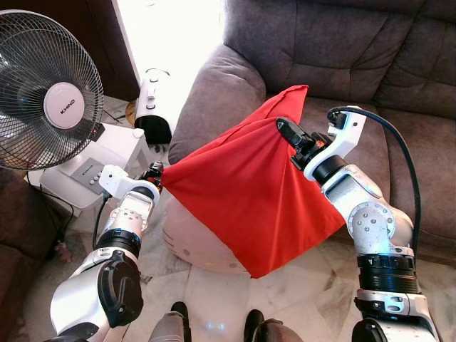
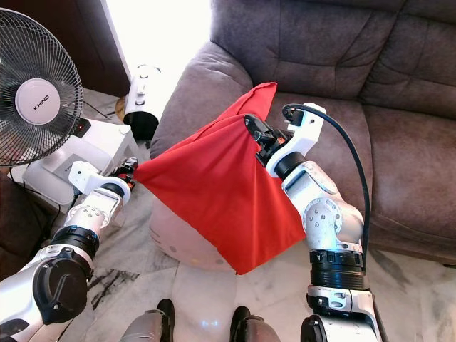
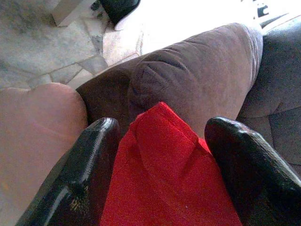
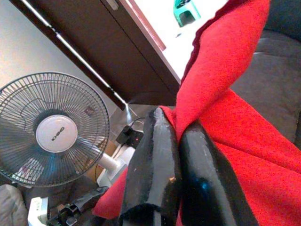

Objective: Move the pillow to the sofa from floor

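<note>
1. Robot feet (image 1: 214, 324): two dark toe caps at the lower edge of the head views, standing on the pale marbled floor (image 1: 313, 285), below the red pillow.
2. Red pillow (image 1: 249, 192): limp red fabric, held off the floor and stretched between both claws; it hangs in front of the sofa's armrest, its lower corner drooping toward the floor.
3. Left claw (image 1: 155, 173): at the pillow's left corner. In its wrist view the two black fingers (image 3: 89, 165) stand apart with red fabric bunched between them; whether they actually pinch the cloth cannot be told.
4. Right claw (image 1: 285, 128): at the pillow's upper right edge, fingers (image 4: 155, 160) pressed together with a fold of the red fabric gripped between them.
5. Sofa (image 1: 385, 78): grey-brown upholstery, directly behind the pillow; its rounded armrest (image 1: 221, 85) sits behind the pillow's upper left part.
6. Pinkish rounded object (image 1: 199, 242): on the floor beneath the pillow, partly hidden by it, against the sofa's front.
7. Standing fan (image 1: 46, 89): left of the pillow, wire grille, white hub.
8. White box-shaped appliance (image 1: 92, 167): just below the fan, near the left claw.
9. White and black appliance (image 1: 153, 103): on the floor, left of the sofa armrest.
</note>
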Robot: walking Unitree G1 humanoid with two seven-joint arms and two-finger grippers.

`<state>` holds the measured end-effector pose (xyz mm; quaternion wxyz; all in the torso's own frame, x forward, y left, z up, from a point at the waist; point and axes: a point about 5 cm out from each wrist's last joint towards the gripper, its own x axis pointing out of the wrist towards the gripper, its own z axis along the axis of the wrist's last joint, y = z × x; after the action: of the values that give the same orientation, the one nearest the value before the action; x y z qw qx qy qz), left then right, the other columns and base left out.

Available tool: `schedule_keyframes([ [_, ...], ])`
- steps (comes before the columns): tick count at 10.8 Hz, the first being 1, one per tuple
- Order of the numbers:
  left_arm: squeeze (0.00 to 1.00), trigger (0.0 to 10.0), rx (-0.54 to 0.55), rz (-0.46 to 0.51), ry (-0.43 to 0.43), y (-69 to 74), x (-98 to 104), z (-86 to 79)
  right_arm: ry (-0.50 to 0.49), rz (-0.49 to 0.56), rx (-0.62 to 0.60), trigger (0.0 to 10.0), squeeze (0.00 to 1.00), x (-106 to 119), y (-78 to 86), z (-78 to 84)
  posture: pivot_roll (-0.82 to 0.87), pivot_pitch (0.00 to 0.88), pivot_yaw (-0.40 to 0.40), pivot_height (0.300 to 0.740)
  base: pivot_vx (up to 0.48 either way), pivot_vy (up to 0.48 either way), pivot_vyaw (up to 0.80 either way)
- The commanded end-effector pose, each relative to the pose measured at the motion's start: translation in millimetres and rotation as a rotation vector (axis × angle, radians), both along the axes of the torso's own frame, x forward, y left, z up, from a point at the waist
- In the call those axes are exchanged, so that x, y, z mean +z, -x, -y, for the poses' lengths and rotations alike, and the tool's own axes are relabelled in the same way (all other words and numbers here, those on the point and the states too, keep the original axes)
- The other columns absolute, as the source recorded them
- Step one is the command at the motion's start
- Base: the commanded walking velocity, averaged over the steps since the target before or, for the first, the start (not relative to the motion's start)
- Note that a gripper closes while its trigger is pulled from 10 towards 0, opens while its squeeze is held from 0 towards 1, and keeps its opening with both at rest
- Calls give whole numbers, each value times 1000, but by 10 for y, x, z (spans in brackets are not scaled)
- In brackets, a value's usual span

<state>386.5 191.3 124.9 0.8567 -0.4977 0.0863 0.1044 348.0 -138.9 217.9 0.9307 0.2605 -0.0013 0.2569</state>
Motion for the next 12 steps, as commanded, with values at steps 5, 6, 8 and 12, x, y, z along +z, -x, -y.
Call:
schedule_keyframes([
  [5,0,10000,13,-23,11,19,-49,-10,-31,178,21,10000,0,408,73,-14,17,241,-64,740,0,0,0],
  [6,0,10000,13,-23,11,19,-49,-10,-31,178,21,10000,0,408,73,-14,17,241,-64,740,0,0,0],
  [8,0,0,-10,-40,129,4,-93,107,-39,204,42,10000,0,530,133,-21,-14,232,-60,740,0,0,0],
  [12,0,0,-5,-36,125,6,-96,81,-43,205,47,10000,0,553,142,-28,-14,227,-60,740,0,0,0],
])
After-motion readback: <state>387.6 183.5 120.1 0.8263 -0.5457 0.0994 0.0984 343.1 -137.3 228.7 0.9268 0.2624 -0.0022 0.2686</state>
